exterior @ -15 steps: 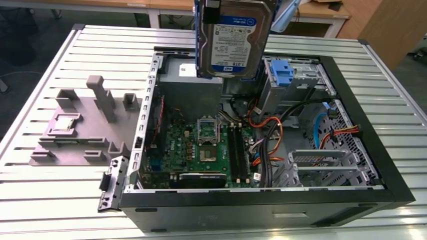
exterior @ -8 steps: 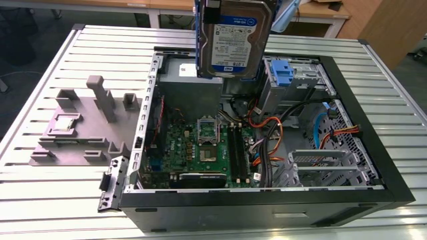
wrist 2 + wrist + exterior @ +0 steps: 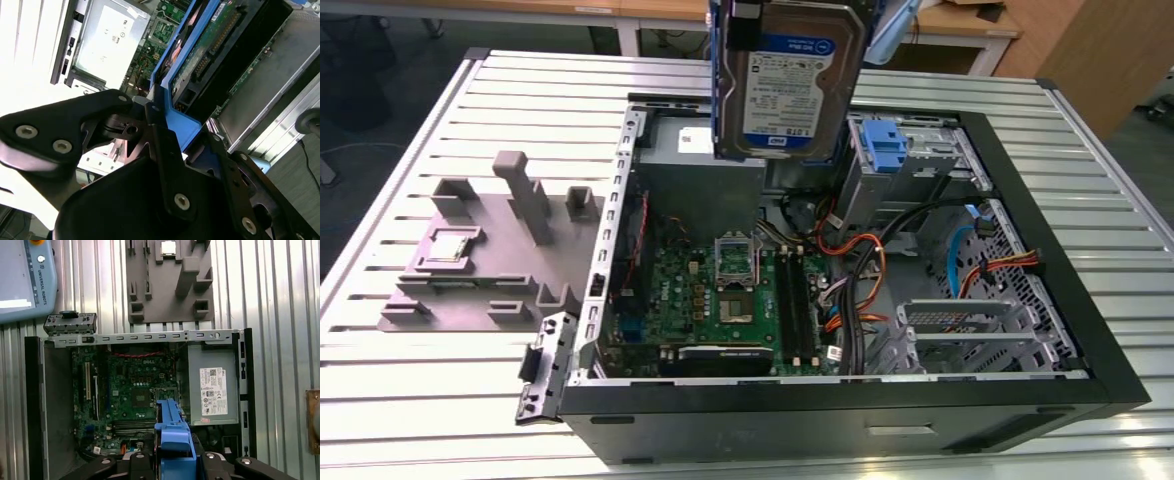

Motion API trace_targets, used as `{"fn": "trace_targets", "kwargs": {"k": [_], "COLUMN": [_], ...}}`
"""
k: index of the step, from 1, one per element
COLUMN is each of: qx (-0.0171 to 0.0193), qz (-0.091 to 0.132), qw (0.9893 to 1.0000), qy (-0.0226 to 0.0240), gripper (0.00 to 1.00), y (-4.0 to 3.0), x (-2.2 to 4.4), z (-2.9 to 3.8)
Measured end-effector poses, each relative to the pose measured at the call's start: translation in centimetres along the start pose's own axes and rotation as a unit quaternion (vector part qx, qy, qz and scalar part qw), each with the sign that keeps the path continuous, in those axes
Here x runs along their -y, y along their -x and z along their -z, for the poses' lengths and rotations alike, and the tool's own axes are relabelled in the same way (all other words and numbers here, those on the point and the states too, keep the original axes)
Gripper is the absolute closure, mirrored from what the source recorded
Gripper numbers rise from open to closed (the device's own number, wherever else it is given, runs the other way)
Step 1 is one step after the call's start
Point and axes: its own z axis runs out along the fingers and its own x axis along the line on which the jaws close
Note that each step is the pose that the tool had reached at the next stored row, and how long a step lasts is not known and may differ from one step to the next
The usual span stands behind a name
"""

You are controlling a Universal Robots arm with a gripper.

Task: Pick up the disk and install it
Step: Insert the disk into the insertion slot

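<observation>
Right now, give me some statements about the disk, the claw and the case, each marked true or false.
1. The disk is held above the open case. True.
2. The claw is open and empty. False: it is shut on the disk.
3. The grey fixture lies inside the case. False: it lies on the table beside the case.
4. The motherboard lies exposed in the case. True.
</observation>
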Motion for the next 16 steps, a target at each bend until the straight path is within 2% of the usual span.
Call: {"fn": "trace_targets", "kwargs": {"k": [3,7,11,16], "qx": [-0.0024,-0.0033,-0.0034,-0.004], "qz": [0.0,0.0,0.0,0.0], "qw": [1.0,1.0,1.0,0.9999], "qy": [-0.0002,-0.0002,0.0022,0.0105], "gripper": [0.63,0.63,0.63,0.63], "y": [-0.68,-1.65,-1.77,-1.65], "x": [0.05,0.21,1.29,2.98], "z": [0.01,0.01,-0.01,0.0]}}
